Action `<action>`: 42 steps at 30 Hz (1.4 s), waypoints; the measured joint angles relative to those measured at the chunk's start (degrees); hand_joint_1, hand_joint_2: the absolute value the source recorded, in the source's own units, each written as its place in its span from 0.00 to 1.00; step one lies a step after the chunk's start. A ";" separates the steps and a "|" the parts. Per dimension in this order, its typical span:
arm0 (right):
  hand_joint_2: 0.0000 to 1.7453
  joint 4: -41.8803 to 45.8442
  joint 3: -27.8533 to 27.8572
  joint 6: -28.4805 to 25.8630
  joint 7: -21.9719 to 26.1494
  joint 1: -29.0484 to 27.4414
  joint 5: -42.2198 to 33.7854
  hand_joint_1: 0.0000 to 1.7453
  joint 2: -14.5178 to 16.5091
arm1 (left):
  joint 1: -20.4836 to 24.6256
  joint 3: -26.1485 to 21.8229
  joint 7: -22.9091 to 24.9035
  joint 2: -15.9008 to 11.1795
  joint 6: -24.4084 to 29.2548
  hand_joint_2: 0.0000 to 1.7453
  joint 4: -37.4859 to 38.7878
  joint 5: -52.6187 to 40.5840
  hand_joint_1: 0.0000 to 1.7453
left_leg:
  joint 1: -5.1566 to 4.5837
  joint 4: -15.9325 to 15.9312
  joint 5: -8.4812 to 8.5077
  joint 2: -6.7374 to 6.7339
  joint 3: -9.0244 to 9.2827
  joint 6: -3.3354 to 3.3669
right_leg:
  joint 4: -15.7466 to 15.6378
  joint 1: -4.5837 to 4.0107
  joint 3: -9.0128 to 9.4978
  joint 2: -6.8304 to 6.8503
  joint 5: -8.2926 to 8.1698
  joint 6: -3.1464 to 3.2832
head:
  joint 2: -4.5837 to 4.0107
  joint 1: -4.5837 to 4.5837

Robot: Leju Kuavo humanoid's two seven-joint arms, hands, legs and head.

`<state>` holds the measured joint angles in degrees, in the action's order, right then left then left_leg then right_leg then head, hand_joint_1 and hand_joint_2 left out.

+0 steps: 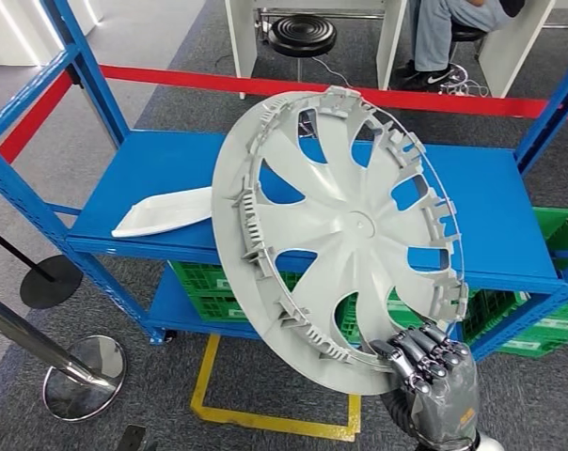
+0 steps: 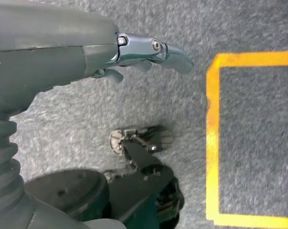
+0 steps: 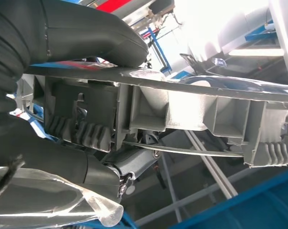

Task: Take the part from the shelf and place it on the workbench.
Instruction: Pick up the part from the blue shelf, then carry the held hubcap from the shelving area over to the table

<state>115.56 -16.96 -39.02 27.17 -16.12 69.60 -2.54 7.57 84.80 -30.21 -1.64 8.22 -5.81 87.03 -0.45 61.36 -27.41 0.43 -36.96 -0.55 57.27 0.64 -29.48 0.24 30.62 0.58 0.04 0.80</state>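
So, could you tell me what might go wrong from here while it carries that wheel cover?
1. The right hand holds the wheel cover only at its lower rim, so the wide disc could tip or slip.
2. The cover hangs close over the blue shelf and could knock its frame when turned.
3. The left hand hangs free, giving no support.

You've got the wheel cover [image 1: 345, 235] tilted in front of the shelf [image 1: 161, 169], its lower rim in the right hand [image 1: 430, 376] — crates [image 1: 210, 282] sit below. A flat part [image 1: 164, 211] lies on the shelf's left; behind it, a barrier tape [image 1: 196, 80].
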 joint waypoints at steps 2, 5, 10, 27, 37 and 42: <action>1.00 -0.01 0.03 -0.02 -0.02 -0.01 -0.05 1.00 0.00 | 0.04 0.17 0.02 0.09 0.01 1.00 0.00 -0.01 0.00 | 0.26 6.42 -5.85 -0.10 -1.45 -0.53 | 0.05 -0.13 -1.14 0.25 -1.20 0.47 | 0.00 0.15; 1.00 -0.02 0.04 -0.03 -0.09 -0.05 -0.08 1.00 0.00 | 0.06 0.32 0.03 0.13 0.01 1.00 0.00 -0.02 0.00 | 0.36 12.86 -7.50 -0.14 -1.04 -0.56 | 0.23 -0.45 -3.70 0.65 -3.07 0.55 | 0.00 0.19; 1.00 -0.03 0.07 -0.04 -0.49 -0.12 -0.01 1.00 0.00 | 0.38 0.40 0.05 0.00 0.02 1.00 0.00 -0.03 0.00 | -0.41 -4.00 -4.11 -0.17 11.92 1.09 | 0.40 -0.73 -6.52 0.95 -5.86 -0.21 | 0.00 0.13; 1.00 0.25 0.30 -0.06 -1.16 -1.45 0.86 1.00 0.00 | 1.05 1.90 0.63 -0.09 -0.04 1.00 0.00 -0.17 0.00 | -0.66 -3.93 3.63 -0.28 1.88 1.38 | -1.15 -0.19 3.25 -0.60 1.69 -1.87 | 0.00 -0.65; 1.00 1.91 0.78 -0.06 -2.34 -3.05 2.45 1.00 0.02 | 1.46 3.22 1.40 -0.01 -0.27 1.00 0.00 -0.58 0.00 | 0.18 9.92 -5.49 -0.29 1.44 -0.16 | -0.42 -0.65 -3.56 0.59 -3.41 0.59 | 0.00 -0.72; 1.00 3.03 1.11 -0.07 -3.11 -3.95 3.16 1.00 0.02 | 2.16 3.67 1.59 -0.08 -0.35 1.00 0.00 -1.05 0.00 | -0.83 -6.94 -3.64 -0.26 12.01 1.61 | -0.28 -0.64 -5.67 0.84 -5.89 -0.81 | 0.00 -0.87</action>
<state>118.59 -15.85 -39.09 24.05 -20.07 72.76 -2.51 9.73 88.48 -28.62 -1.72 7.87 -5.81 85.98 -1.28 54.42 -31.05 0.18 -24.95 1.05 56.99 0.00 -35.15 1.07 24.73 -0.23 0.04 -0.07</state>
